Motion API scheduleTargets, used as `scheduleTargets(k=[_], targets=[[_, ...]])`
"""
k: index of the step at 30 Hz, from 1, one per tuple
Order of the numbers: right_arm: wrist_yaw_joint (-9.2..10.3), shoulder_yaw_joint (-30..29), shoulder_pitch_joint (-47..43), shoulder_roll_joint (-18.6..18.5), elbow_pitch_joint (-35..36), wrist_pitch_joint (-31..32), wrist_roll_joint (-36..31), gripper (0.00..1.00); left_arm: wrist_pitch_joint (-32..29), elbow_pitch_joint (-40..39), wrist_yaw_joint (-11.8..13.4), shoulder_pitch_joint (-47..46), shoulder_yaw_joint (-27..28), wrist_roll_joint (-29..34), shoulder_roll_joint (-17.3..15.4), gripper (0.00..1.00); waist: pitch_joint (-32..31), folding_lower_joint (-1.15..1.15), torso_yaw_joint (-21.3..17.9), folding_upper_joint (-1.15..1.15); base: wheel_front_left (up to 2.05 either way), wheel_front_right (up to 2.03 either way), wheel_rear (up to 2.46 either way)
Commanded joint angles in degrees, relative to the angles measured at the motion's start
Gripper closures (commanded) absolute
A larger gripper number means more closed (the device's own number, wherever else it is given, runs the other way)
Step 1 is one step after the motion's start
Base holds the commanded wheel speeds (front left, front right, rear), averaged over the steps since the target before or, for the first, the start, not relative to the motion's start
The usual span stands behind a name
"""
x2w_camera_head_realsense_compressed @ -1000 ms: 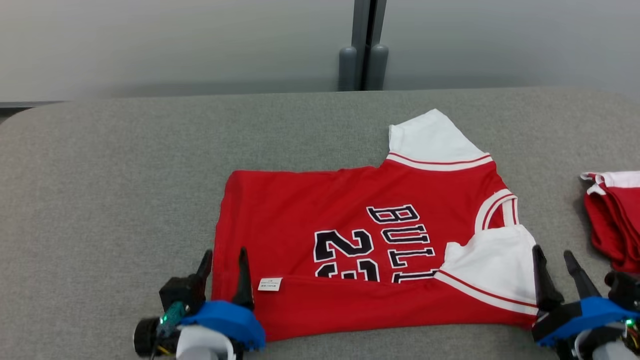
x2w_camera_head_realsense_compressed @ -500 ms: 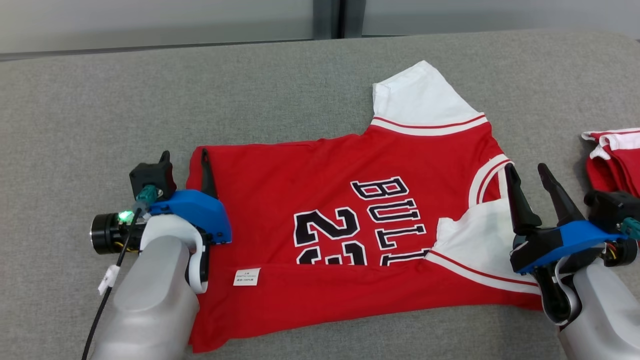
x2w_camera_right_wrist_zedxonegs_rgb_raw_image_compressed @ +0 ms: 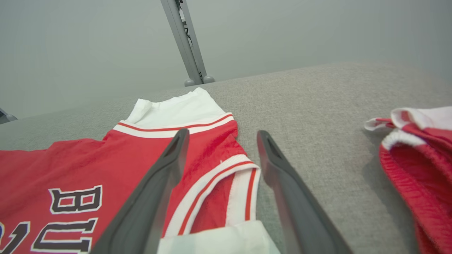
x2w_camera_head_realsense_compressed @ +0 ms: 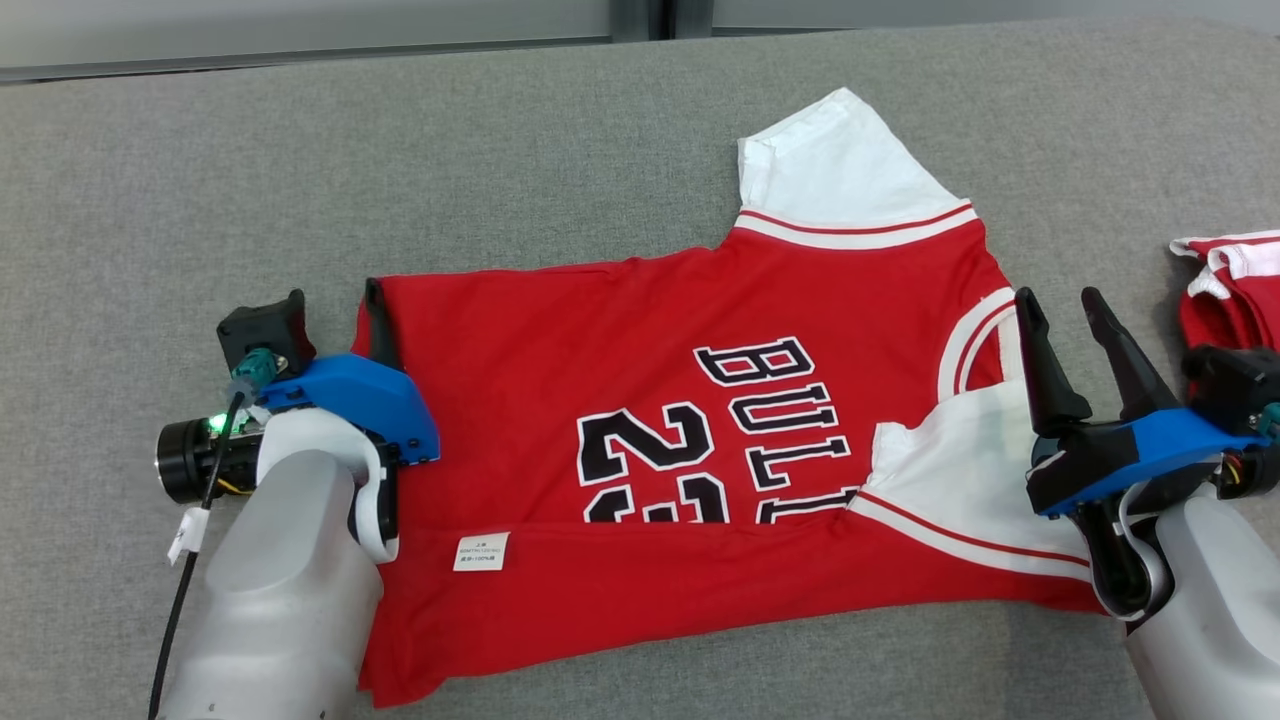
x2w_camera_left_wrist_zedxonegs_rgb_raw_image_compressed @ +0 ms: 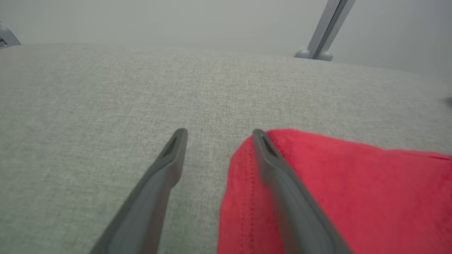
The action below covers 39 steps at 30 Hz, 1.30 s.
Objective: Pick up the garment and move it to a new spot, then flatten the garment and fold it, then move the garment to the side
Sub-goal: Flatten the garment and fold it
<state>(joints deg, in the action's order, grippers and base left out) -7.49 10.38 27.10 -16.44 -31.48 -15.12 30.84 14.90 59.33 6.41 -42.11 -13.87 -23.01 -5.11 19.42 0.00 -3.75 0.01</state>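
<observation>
Two layers along the near edge, Mei: is the first fold done?

It looks so, Tom. The jersey (x2w_camera_head_realsense_compressed: 650,400) lies flat across the middle of the grey worktop (x2w_camera_head_realsense_compressed: 600,130). Its nearest strip, the one with the white label (x2w_camera_head_realsense_compressed: 481,551), is turned up over the numbers. The near sleeve (x2w_camera_head_realsense_compressed: 960,470) is tucked in on top as well.

And the fingers?

Both pairs are spread wide and hold nothing. The left gripper (x2w_camera_head_realsense_compressed: 335,300) stands at the hem end. In its wrist view one finger lies over the red corner and the other over bare worktop. Whether it touches the cloth I cannot tell. The right gripper (x2w_camera_head_realsense_compressed: 1057,300) is at the collar end, with one finger above the striped neckline (x2w_camera_right_wrist_zedxonegs_rgb_raw_image_compressed: 219,173) and the other above bare worktop.

So we're mid-fold?

That's my reading. The far long edge is unfolded, and the far sleeve (x2w_camera_head_realsense_compressed: 830,170) sticks out flat beyond it.

What does the next move call for?

Probably a pinch at each end of that far side, low enough to catch the cloth. Then both arms would draw it evenly toward the near fold, sleeve included, to keep the stack square.

Anything to avoid?

The second red garment (x2w_camera_head_realsense_compressed: 1230,300), lying apart on the worktop to the right of the right gripper. That arm should keep off it.
</observation>
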Motion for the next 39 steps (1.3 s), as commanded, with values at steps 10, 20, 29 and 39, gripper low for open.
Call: scheduleTargets(k=[10, 20, 29, 39], targets=[[-0.01, 0.8, 3.4, -0.4, -0.2, 0.0, -0.4, 0.00, 0.3, 1.7, -1.4, -1.4, -2.0, 1.9, 1.1, 0.00, 1.9, 0.00, -0.3, -0.01, 0.00, 0.00, 0.00], [-0.01, 2.9, 9.7, -3.0, -3.9, 0.0, -1.7, 0.00, -0.1, 6.6, -2.3, -3.8, -5.7, 3.6, 1.8, 1.00, 4.1, 0.00, 0.6, -0.01, 0.00, 0.00, 0.00], [-0.01, 8.4, 23.9, -7.7, -13.9, 5.5, -1.0, 0.00, -0.5, 5.8, -3.7, -6.1, -10.2, 1.3, 1.6, 1.00, 6.9, 0.00, 5.4, -0.01, 0.00, 0.00, 0.00], [-0.01, 14.4, 35.2, -11.4, -23.9, 12.5, -1.2, 0.00, -0.1, -6.1, -0.1, -5.4, -22.9, -7.7, 2.1, 1.00, 11.2, 0.00, 12.6, -0.01, 0.00, 0.00, 0.00]])
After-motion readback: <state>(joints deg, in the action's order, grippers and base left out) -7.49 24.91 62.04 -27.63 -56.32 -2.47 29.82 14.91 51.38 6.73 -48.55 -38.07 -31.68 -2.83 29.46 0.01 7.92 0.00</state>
